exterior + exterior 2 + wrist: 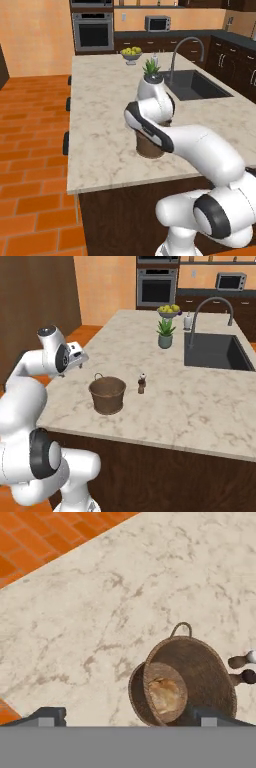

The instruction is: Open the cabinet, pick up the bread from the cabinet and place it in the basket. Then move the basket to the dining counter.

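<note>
The round brown basket (pixel 107 395) stands upright on the pale marbled dining counter (pixel 200 406), near its front left corner. Looking down in the hand view, the bread (pixel 164 693) lies at the bottom of the basket (pixel 200 662). My gripper (pixel 129 718) hovers to the left of the basket, higher than its rim, open, its two tips wide apart and nothing between them. From the right base view the gripper (pixel 81 359) sits up and to the left of the basket, clear of its rim. In the left base view my arm covers most of the basket (pixel 150 148). The cabinet is out of view.
A small pepper grinder (pixel 142 383) stands just right of the basket. Farther back are a potted plant (pixel 165 333), the sink (pixel 215 351) with a curved faucet, and a fruit bowl (pixel 132 54). Dark stools (pixel 66 142) line the counter's left edge over orange tile floor.
</note>
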